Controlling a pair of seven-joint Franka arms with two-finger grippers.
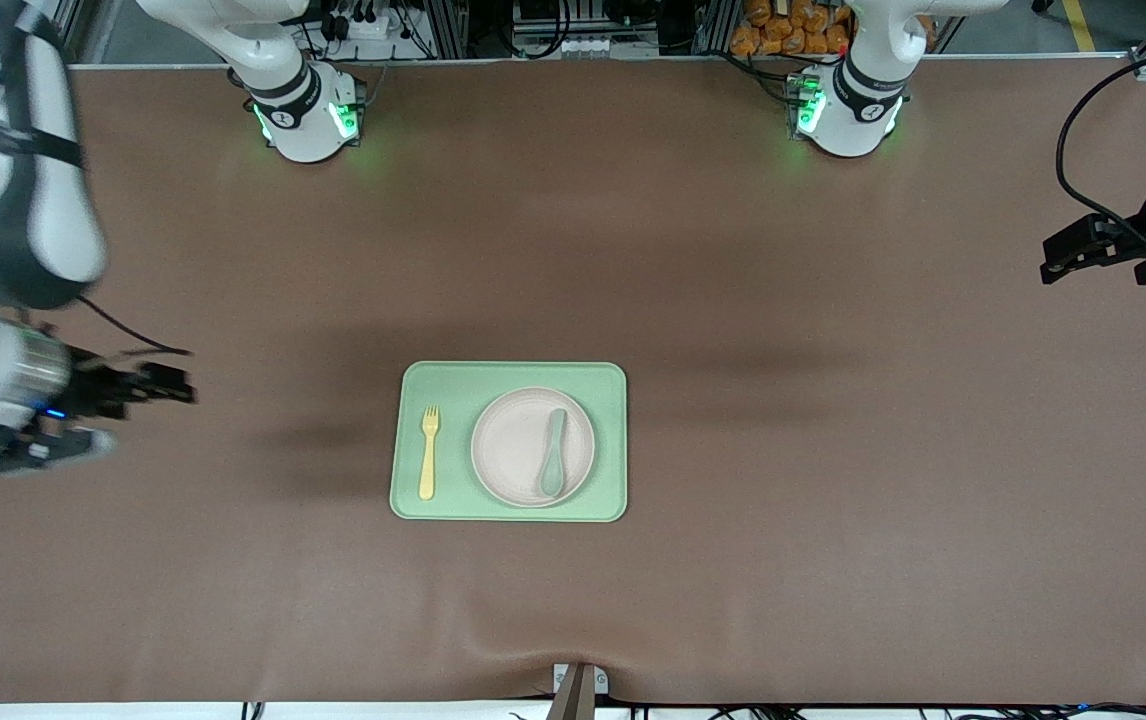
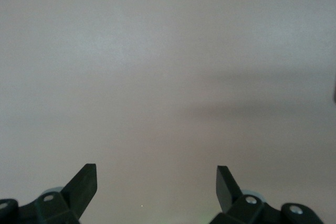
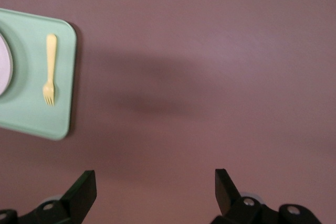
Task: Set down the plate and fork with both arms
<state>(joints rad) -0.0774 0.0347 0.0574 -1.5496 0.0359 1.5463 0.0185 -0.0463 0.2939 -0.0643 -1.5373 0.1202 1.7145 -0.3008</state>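
Observation:
The off-white plate (image 1: 523,440) sits on the light-green tray (image 1: 453,378) in the middle of the table, with a grey-green spoon (image 1: 553,455) lying in it. The pale-yellow fork (image 1: 428,450) lies on the tray beside the plate, toward the right arm's end; it also shows in the right wrist view (image 3: 50,69), along with the tray (image 3: 31,114) and a sliver of the plate (image 3: 4,66). My right gripper (image 1: 168,385) (image 3: 155,184) is open and empty over bare table at the right arm's end. My left gripper (image 1: 1058,262) (image 2: 156,182) is open and empty over bare table at the left arm's end.
The brown table cover has a slight wrinkle near its front edge, where a clamp (image 1: 578,685) sits. The arm bases (image 1: 308,120) (image 1: 843,115) stand along the back edge.

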